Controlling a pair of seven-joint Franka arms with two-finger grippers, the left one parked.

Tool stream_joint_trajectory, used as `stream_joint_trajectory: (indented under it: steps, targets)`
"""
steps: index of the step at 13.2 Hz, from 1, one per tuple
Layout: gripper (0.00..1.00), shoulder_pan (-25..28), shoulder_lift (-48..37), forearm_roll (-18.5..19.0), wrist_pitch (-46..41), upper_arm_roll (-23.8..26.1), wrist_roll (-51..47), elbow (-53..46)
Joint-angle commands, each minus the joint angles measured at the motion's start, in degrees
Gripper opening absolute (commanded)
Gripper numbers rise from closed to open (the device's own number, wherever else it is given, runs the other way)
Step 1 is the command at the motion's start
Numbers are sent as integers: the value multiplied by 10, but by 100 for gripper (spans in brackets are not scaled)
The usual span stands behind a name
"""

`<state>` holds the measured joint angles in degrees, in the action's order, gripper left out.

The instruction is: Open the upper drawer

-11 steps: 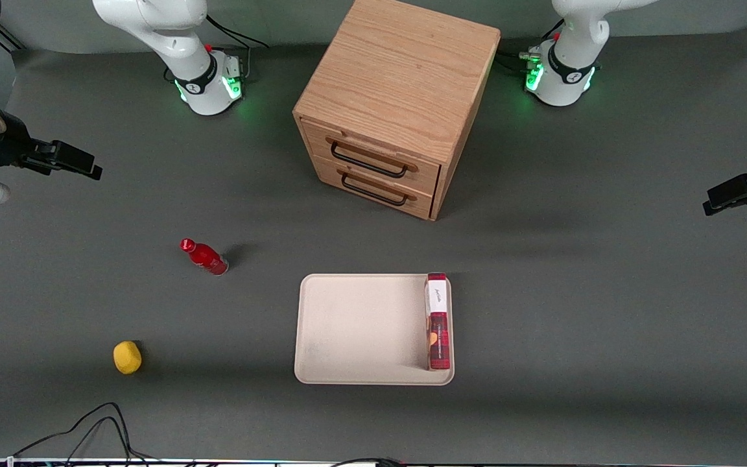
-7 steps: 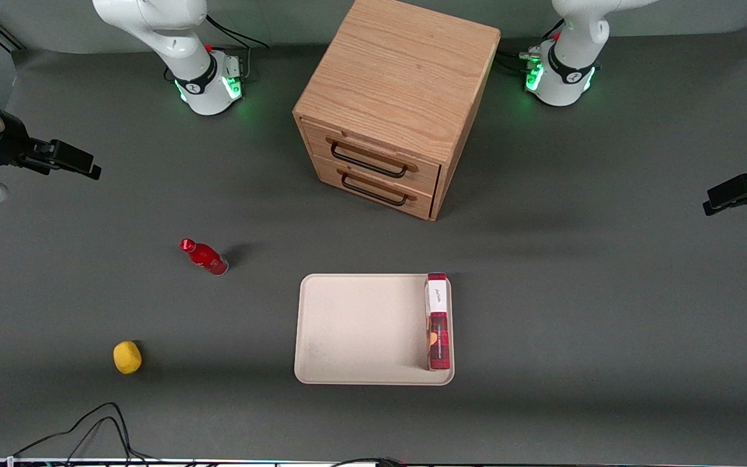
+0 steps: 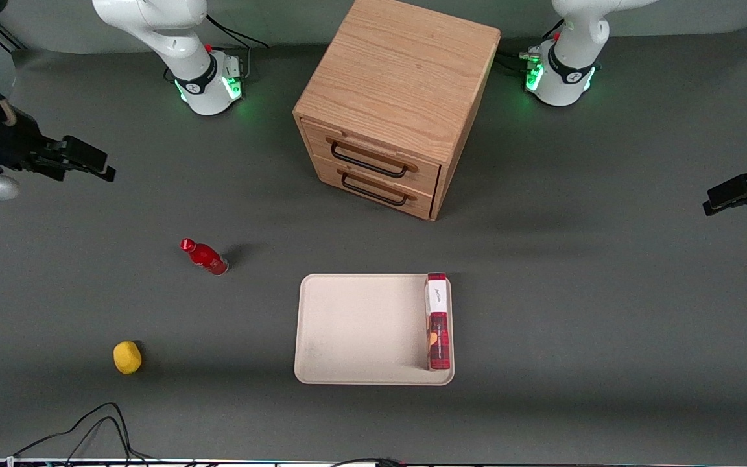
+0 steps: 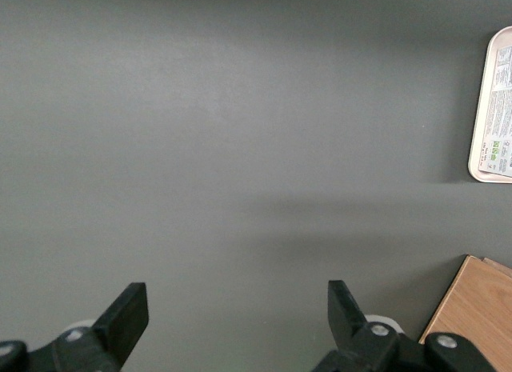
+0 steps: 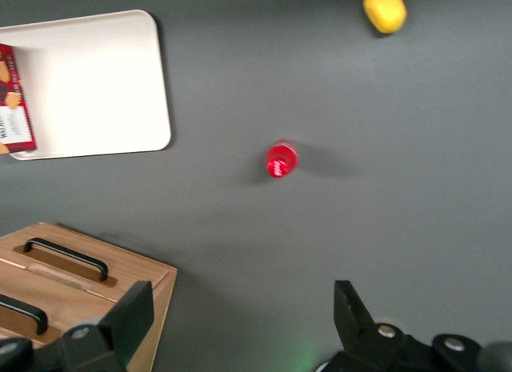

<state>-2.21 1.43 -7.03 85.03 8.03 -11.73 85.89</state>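
Your gripper [image 3: 88, 162] hangs in the air out at the working arm's end of the table, well apart from the oak cabinet [image 3: 399, 84] and holding nothing. In the right wrist view its two black fingers [image 5: 128, 316] stand spread wide, with bare grey table [image 3: 607, 292] between them.

The upper drawer [image 3: 373, 152] is shut, its front flush with the cabinet's face (that face is turned a little toward the working arm's end). Its black wire handle [image 3: 367, 164] runs along under the wooden lip, and nothing touches it. The lower drawer [image 3: 373, 188] sits directly below it, also shut, with its own black handle [image 3: 373, 193].

Taking the cabinet as the centre of a clock on the front view, the beige tray [image 3: 360, 331] lies at about 6 o'clock, nearer to the front camera. A red and white box [image 3: 438, 321] stands on edge inside the tray, against the rim on the parked arm's side. The red bottle [image 3: 205, 257] stands on the table at about 8 o'clock from the cabinet, and in the front view it leans. The yellow fruit [image 3: 127, 357] lies at about 7 o'clock from the bottle, nearer still to the front camera and well apart from everything else.

In the right wrist view you can see the bottle [image 5: 281, 160] cap-on from above, between the tray [image 5: 96, 84] and the fruit [image 5: 385, 9], with a corner of the cabinet [image 5: 80, 284] and both handles just beside one finger.
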Motion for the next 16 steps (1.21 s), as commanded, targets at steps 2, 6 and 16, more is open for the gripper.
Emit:
stream_joint_trajectory:
  steps: [2,6,16]
  targets:
    - [100,53,38,-11,48,13,-10,-22]
    - [100,92,44,-12,69,40,20,-20]
    - [100,92,134,-16,149,182,176,-16]
